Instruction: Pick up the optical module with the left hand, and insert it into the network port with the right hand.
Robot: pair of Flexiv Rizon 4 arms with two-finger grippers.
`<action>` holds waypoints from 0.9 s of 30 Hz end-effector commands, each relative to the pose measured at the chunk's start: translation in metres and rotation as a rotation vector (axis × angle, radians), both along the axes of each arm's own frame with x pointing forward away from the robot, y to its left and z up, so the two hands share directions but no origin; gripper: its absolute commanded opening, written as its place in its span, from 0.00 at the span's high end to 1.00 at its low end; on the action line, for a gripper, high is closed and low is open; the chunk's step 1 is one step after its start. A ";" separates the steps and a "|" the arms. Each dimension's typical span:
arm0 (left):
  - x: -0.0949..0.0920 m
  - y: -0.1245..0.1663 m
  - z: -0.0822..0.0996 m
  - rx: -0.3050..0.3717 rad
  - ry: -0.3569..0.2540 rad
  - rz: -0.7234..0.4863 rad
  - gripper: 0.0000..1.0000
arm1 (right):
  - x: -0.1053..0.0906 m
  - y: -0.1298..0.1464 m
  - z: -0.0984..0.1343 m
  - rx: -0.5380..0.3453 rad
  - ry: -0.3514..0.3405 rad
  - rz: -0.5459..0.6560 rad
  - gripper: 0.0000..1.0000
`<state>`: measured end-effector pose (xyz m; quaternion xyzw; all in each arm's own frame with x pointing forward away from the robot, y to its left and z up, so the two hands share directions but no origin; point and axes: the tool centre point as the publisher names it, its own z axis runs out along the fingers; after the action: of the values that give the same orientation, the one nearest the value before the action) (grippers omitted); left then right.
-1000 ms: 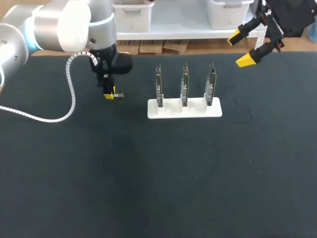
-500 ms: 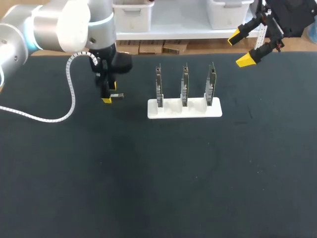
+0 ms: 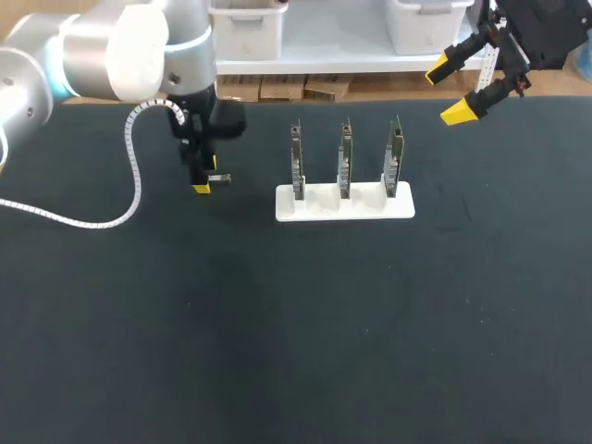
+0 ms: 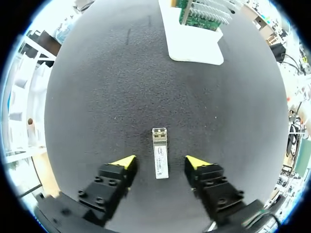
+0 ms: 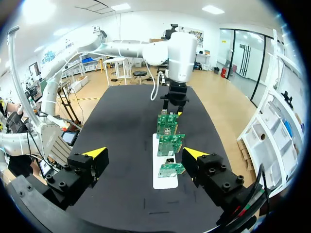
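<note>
Module (image 4: 160, 153) lies flat on the table (image 4: 97, 97) between the spread, empty fingers of the left gripper (image 4: 160, 164) — long axis pointing ahead, across their closing line — with the open right gripper (image 3: 450, 91) well apart.

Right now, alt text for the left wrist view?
A module lies flat on the black table inside the open left end effector, touching neither side. Ahead of it, a white stand holds green boards.
</note>
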<state>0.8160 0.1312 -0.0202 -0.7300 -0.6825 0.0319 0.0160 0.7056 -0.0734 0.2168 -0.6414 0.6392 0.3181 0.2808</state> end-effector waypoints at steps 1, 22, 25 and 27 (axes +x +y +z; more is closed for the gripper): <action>-0.004 0.003 -0.004 -0.003 -0.003 0.013 1.00 | -0.003 0.000 0.000 -0.001 -0.003 -0.005 0.00; -0.010 -0.018 0.071 -0.180 -0.067 0.142 1.00 | -0.003 0.000 0.000 -0.001 -0.003 -0.005 0.00; -0.014 -0.029 0.101 -0.301 -0.083 0.175 1.00 | -0.003 0.000 0.000 -0.001 -0.003 -0.005 0.00; -0.016 -0.035 0.119 -0.338 -0.100 0.196 1.00 | -0.003 0.000 0.000 -0.001 -0.003 -0.005 0.00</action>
<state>0.8197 0.0861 0.0782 -0.6660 -0.7313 0.1154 -0.0909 0.7056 -0.0734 0.2168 -0.6414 0.6392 0.3181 0.2808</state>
